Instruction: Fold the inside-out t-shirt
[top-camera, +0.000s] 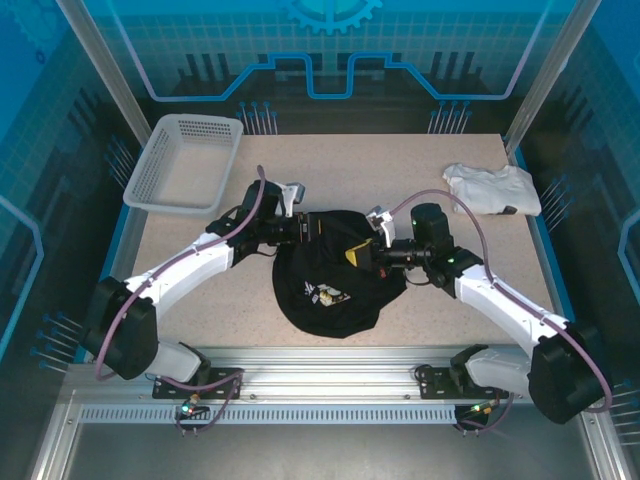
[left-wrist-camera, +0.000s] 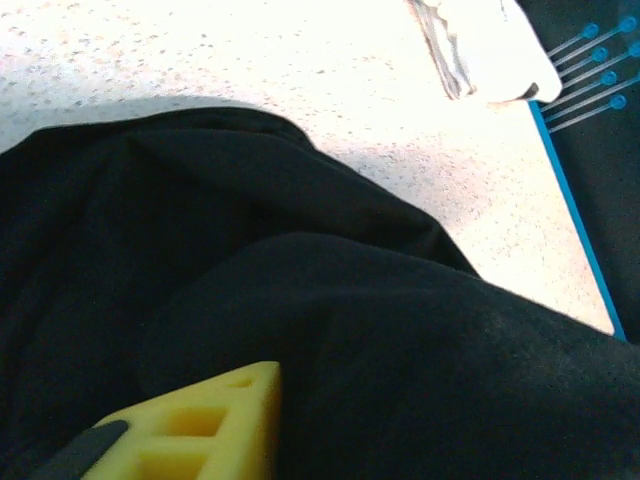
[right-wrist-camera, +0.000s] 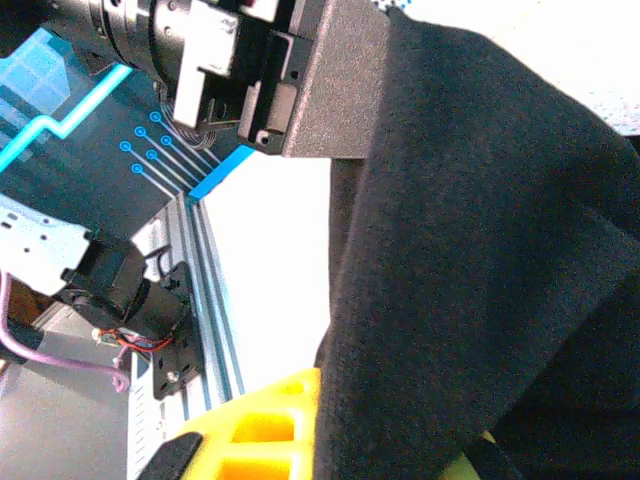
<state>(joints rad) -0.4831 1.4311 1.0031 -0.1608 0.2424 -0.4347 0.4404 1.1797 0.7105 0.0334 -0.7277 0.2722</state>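
The inside-out t-shirt (top-camera: 330, 290) is a black bunched heap in the middle of the table, with a small white mark on its front. My left gripper (top-camera: 303, 228) is at its upper left edge. In the left wrist view one yellow finger (left-wrist-camera: 210, 420) lies against the black cloth (left-wrist-camera: 350, 330), which hides the other finger. My right gripper (top-camera: 372, 252) is at the shirt's upper right. Its yellow finger (right-wrist-camera: 270, 420) presses a hanging fold of the cloth (right-wrist-camera: 480, 250), and the jaws are shut on it.
A white mesh basket (top-camera: 185, 165) stands at the back left. A small white folded garment (top-camera: 492, 187) (left-wrist-camera: 490, 50) lies at the back right near the table's blue edge. The metal rail (top-camera: 320, 370) with both arm bases runs along the near edge.
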